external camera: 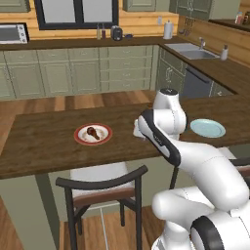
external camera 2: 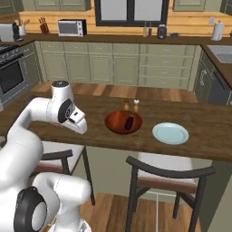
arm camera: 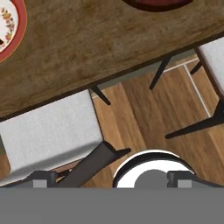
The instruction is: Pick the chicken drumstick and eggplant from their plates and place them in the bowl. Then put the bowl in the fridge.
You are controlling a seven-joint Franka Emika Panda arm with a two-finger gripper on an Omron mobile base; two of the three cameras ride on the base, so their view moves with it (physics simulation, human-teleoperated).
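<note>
The chicken drumstick (external camera: 93, 133) lies on the white plate with the red-brown rim (external camera: 105, 138), at the left of the wooden counter (external camera: 44, 141). In the brown bowl (external camera 2: 115, 121) lies the dark eggplant (external camera 2: 129, 121). To the bowl's right is the light blue plate (external camera 2: 170, 133), with nothing on it. My gripper (arm camera: 111, 178) hangs over the counter's near edge, between the rimmed plate (arm camera: 8, 26) and the bowl (arm camera: 157, 3). It is open, fingertips (arm camera: 41, 177) wide apart with nothing between them. In the left base view my arm hides the bowl.
Two small shakers (external camera 2: 131, 104) stand just behind the bowl. Dark-framed chairs with light seats (external camera: 100, 188) (external camera 2: 167, 176) are tucked under the counter's near side; one seat (arm camera: 48, 131) is right below my hand. A sink (external camera: 190, 51) is at the back right.
</note>
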